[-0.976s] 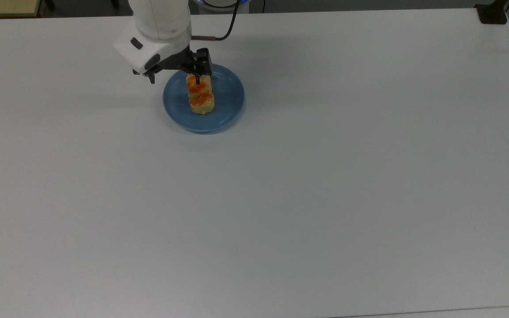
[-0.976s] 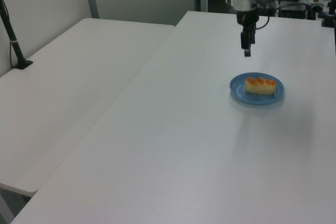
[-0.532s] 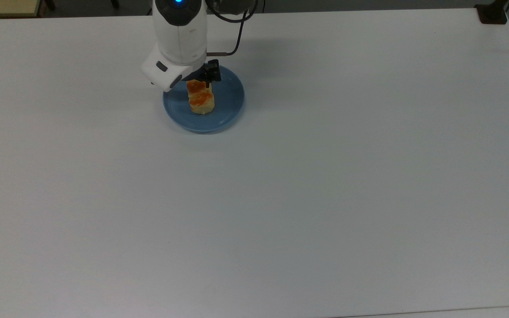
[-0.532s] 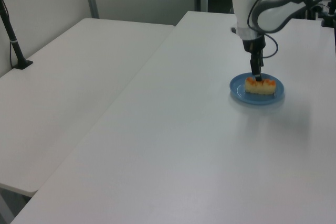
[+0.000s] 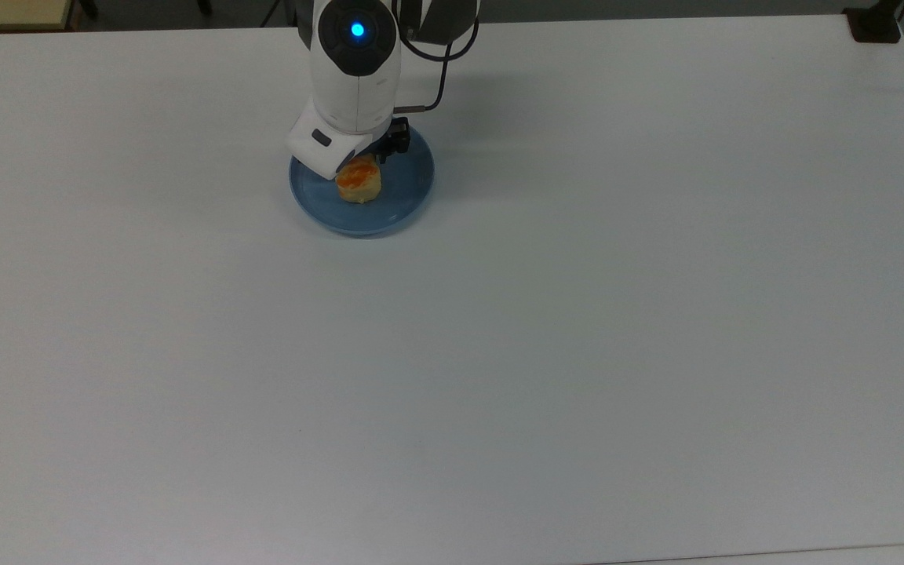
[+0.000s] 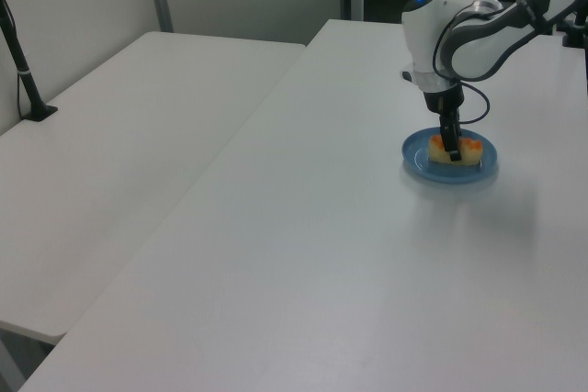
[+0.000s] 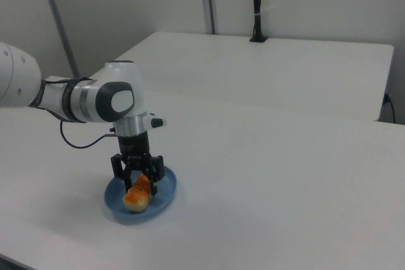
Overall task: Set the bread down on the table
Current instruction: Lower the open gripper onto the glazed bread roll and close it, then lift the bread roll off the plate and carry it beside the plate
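The bread, a pale-yellow loaf with orange glazed bumps, lies on a round blue plate on the white table. In the right view my gripper is down at the plate, open, with one finger on each side of the loaf's far half. In the top view the white hand covers most of the bread, leaving its near end showing on the plate. In the left view a dark finger stands in front of the bread over the plate.
A second white table adjoins in the left view's left, with a black post clamped on it. In the top view a black clamp sits at the table's far right corner. A dark cable loops behind the hand.
The gripper came down from above the plate's far rim and now straddles the bread. The hand shifted toward the top view's right and covers more of the loaf. The bread has not moved.
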Robot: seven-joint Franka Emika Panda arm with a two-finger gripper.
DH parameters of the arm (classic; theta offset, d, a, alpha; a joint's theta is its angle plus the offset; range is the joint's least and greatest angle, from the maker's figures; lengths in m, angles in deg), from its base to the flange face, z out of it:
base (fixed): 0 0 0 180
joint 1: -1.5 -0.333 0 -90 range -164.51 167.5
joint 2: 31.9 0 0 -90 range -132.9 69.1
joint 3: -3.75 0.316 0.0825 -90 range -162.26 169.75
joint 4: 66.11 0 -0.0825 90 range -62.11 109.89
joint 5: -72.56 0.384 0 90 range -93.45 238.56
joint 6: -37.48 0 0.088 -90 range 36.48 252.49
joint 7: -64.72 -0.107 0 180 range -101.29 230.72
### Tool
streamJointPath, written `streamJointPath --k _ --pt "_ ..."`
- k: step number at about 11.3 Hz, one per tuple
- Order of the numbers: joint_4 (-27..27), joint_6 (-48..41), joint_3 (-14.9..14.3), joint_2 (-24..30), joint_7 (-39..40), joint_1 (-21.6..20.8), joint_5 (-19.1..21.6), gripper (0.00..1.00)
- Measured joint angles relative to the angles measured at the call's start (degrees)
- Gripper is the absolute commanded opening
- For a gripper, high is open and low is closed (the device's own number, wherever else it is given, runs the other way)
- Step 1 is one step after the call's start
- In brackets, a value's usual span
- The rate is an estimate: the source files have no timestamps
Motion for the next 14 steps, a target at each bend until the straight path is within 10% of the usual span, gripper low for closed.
streamJointPath --k 9,14 --pt "-11.56 -6.78 2.85 2.74 -0.81 -0.79 6.19 0.43" --pt "-24.37 -4.0 3.69 -7.47 -13.43 -11.36 8.7 0.52"
